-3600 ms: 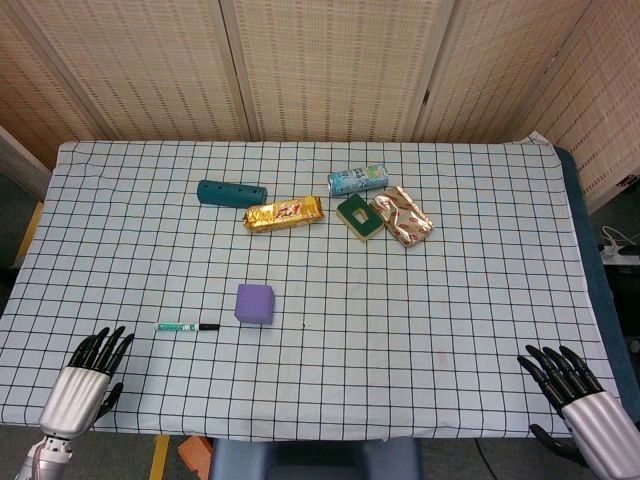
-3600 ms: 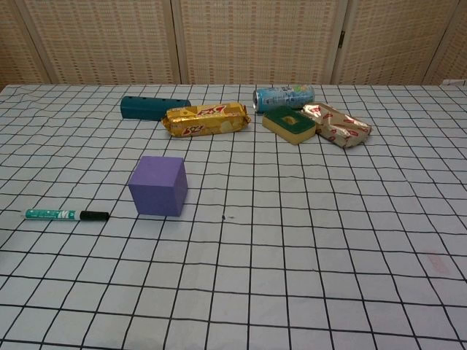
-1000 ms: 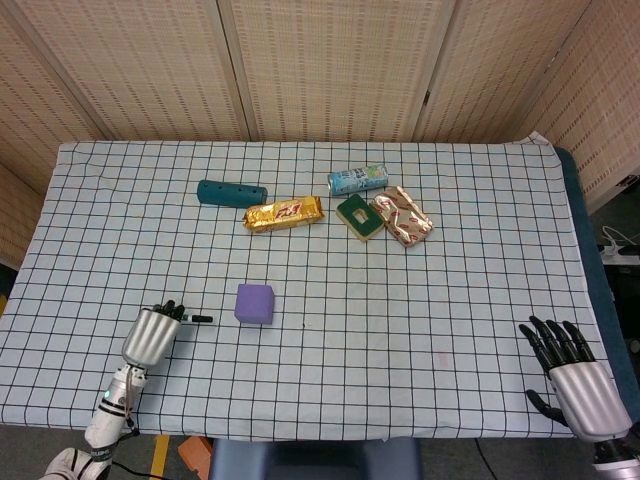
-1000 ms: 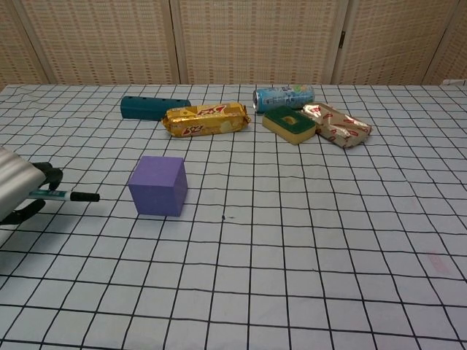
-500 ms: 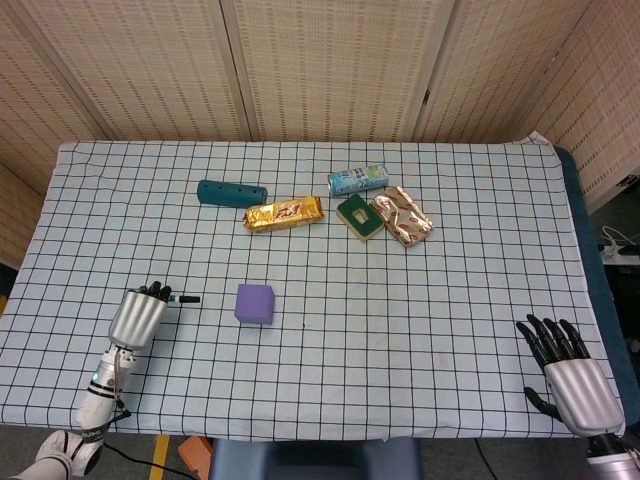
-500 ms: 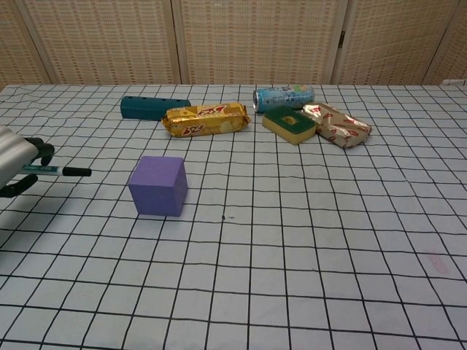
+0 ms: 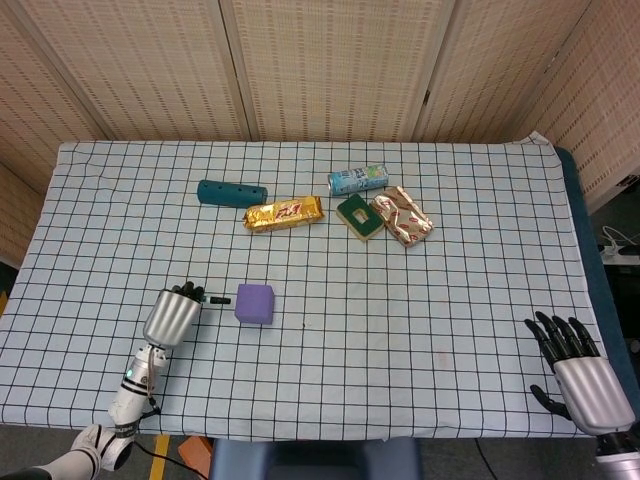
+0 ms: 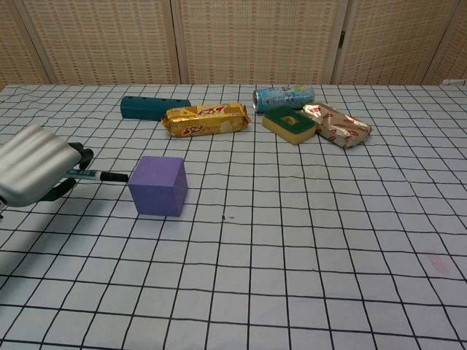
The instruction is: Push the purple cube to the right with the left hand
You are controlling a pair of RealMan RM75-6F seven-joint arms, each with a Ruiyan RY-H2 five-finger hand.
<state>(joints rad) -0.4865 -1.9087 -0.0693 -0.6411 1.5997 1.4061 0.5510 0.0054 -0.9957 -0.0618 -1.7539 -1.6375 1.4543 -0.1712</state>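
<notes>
since half a second ago our left hand [image 7: 173, 316] has slid rightward with the marker [image 8: 100, 175] it grips, its black tip now just beside the purple cube [image 7: 254, 303], low and left of centre on the checked tablecloth [image 7: 420, 300]. our right hand [image 7: 582, 375] sits lower right, fingers spread, holding nothing. farther up lie a gold snack pack [image 7: 284, 213] and a can [image 7: 357, 179].

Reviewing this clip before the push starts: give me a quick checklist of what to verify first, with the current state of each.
1. Left hand sits left of the purple cube: ok.
2. Hand free for pushing: not ok, it holds a marker.
3. Marker tip touching the cube: no; it stops just short of the cube's left face.
4. Cloth right of the cube free of obstacles: ok.
5. Right hand far from the path: ok.
</notes>
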